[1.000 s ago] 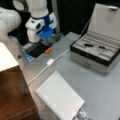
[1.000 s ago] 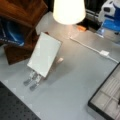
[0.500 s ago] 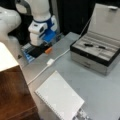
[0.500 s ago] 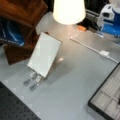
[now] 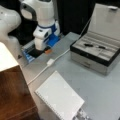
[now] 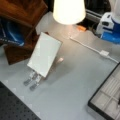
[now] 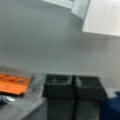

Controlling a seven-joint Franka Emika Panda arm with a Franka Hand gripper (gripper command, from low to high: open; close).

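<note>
In a front view my gripper (image 5: 39, 52) hangs low over the table's far left edge, under the white and blue wrist. The wrist view shows its two dark fingers (image 7: 58, 86) pressed side by side, shut, with nothing between them. A small flat orange object (image 5: 48, 51) lies just beside the gripper; it appears left of the fingers as the orange object (image 7: 13, 83) in the wrist view. A white cable with an adapter (image 5: 50, 62) runs across the grey table (image 5: 75, 72) a little in front of it.
A white spiral notebook (image 5: 60, 97) lies near the front; it shows again as the notebook (image 6: 45, 53). An open compartment box (image 5: 100, 53) stands at the right. A wooden cabinet (image 5: 12, 95) is at the left. A lamp shade (image 6: 68, 10) stands near the orange object (image 6: 81, 28).
The wrist has shifted slightly above the table's far edge. The notebook, cable and box have not moved.
</note>
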